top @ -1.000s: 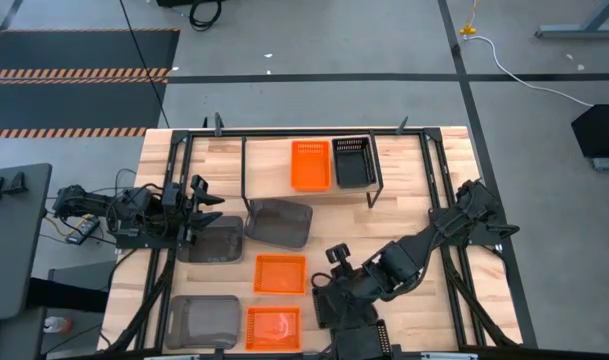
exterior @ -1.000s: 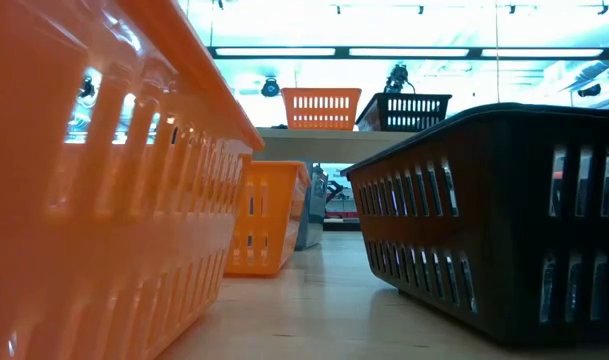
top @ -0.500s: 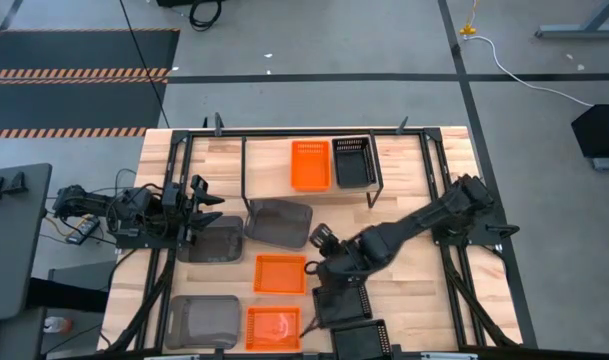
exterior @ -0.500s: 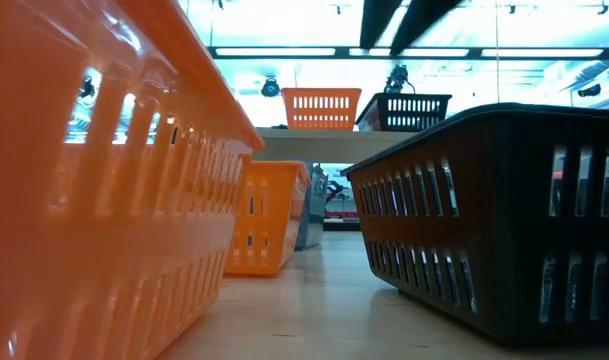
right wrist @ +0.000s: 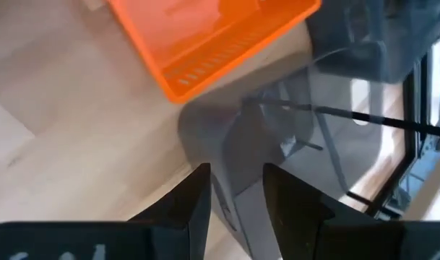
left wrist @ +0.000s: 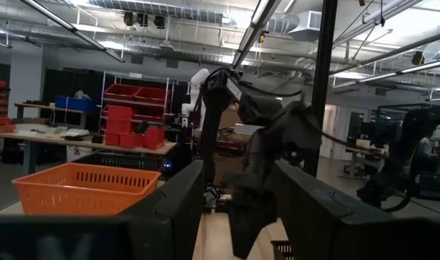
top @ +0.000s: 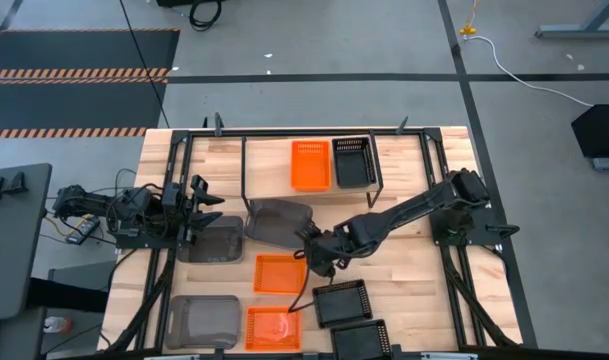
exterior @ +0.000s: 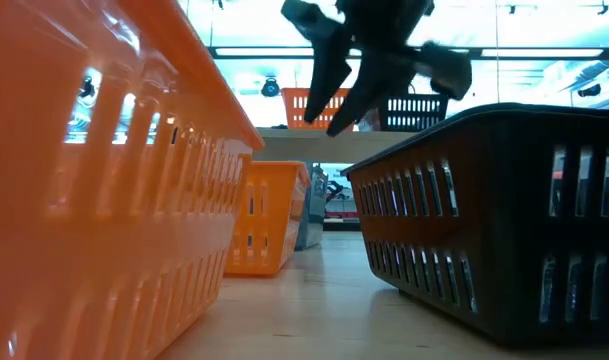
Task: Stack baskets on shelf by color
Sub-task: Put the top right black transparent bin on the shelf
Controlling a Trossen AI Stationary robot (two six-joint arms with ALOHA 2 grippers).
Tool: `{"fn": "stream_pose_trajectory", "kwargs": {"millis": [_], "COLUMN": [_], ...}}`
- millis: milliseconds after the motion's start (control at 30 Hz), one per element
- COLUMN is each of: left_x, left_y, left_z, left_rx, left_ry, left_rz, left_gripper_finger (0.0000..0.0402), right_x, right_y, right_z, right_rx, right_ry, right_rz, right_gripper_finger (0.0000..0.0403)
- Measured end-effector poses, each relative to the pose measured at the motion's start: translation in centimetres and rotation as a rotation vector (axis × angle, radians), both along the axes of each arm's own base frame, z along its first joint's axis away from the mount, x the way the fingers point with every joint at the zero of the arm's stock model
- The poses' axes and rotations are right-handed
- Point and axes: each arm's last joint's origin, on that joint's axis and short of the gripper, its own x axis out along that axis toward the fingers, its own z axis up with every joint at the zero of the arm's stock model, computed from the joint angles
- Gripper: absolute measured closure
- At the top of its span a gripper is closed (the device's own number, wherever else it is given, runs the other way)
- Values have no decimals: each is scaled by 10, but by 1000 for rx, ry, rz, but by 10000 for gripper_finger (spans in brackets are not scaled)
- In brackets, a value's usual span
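Observation:
On the shelf stand one orange basket and one black basket. Two more orange baskets rest flat on the table. So do two black ones and two grey ones. A third grey basket lies partly under the shelf's near edge. My right gripper hangs open above the table, between the middle orange basket and that grey basket. My left gripper waits open at the table's left.
The shelf's thin black frame stands just beyond my right arm. Black arm mounts and rails run along both table sides. Bare wood shows right of the black baskets.
My right gripper has come down from over the near black baskets. It has swung toward the table's left and far side, and now hangs by the middle orange basket. The black basket it had covered now shows whole on the table. My arm has come into the low view from above.

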Motion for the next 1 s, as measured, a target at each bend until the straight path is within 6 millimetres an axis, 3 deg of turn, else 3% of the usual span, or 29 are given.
{"fn": "stream_pose_trajectory", "kwargs": {"millis": [433, 800, 1000], "left_x": [0, 0, 0], "left_y": [0, 0, 0], "left_z": [0, 0, 1], "left_rx": [0, -4, -112], "left_ry": [0, -1, -10], "left_rz": [0, -1, -40], "left_gripper_finger": [230, 230, 230], "right_x": [8, 8, 7], "right_y": [-29, -35, -39], "right_z": [-23, -24, -25], "right_rx": [32, 48, 42], "right_ry": [-76, -71, -61], "right_rz": [-29, -65, -84], "right_gripper_finger": [270, 270, 270]}}
